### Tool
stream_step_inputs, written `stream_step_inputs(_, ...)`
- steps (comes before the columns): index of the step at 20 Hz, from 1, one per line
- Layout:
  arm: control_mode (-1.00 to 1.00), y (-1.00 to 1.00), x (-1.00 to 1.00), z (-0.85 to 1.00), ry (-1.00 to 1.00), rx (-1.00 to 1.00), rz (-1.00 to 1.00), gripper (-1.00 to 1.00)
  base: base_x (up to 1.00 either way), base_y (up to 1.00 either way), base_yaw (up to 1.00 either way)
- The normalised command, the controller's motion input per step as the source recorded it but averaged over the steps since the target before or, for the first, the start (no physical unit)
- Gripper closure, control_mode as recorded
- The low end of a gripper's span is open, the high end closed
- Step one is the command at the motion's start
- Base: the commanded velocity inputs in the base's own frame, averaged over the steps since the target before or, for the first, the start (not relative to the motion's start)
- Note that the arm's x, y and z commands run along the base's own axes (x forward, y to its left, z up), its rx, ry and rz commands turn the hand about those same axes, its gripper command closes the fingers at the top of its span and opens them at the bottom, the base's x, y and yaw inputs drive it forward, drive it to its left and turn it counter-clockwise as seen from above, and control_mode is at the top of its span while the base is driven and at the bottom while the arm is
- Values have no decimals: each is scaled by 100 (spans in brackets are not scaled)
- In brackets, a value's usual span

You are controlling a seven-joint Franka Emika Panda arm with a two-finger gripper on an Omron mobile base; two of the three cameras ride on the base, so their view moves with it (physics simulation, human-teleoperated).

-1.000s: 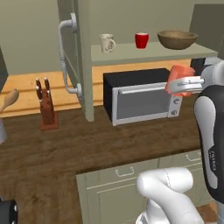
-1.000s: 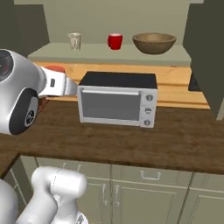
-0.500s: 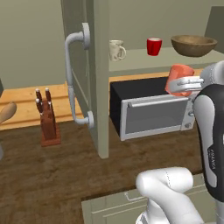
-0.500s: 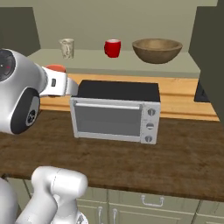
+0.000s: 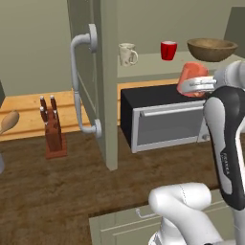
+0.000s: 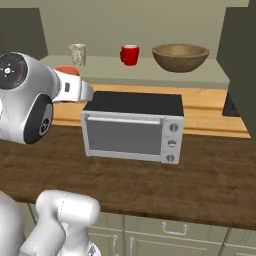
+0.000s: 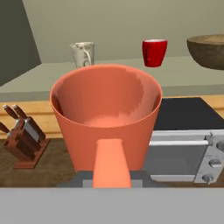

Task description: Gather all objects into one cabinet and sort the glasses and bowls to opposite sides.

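My gripper [image 5: 192,86] is shut on the salmon-orange cup [image 5: 191,76], held upright in the air above the microwave, below the shelf's front edge. In the hand view the cup [image 7: 105,109] faces me with its mouth open, and my gripper [image 7: 112,171] grips its handle. On the pale green shelf [image 5: 153,66] of the cabinet stand the cream mug [image 5: 127,54], the red cup [image 5: 168,50] and the wide brown bowl [image 5: 211,49], left to right. The cabinet door [image 5: 98,72] stands open at the left with its curved grey handle [image 5: 79,86].
A grey microwave [image 5: 162,119] sits on the wooden counter [image 6: 210,170] under the shelf. A knife block [image 5: 51,130] stands at the left beside a wooden spoon [image 5: 7,122]. Low cupboard fronts [image 6: 170,235] run beneath the counter edge.
The base has driven closer, so the whole scene has grown and shifted in both base views. The cup stays in my shut gripper. Mug, red cup and bowl have not moved on the shelf.
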Motion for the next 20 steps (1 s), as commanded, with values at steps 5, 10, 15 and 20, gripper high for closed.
stream_step_inputs(5, -100, 0, 78, 20, 0, 0, 0, 100, 0, 0, 0)
stream_step_inputs(10, -100, 0, 74, 10, 3, 0, 0, 100, 0, 0, 0)
stream_step_inputs(15, -100, 0, 63, -10, 0, 0, -1, 100, 0, 0, 0)
stream_step_inputs(20, -100, 0, 65, -12, 0, 0, -2, 100, 0, 0, 0)
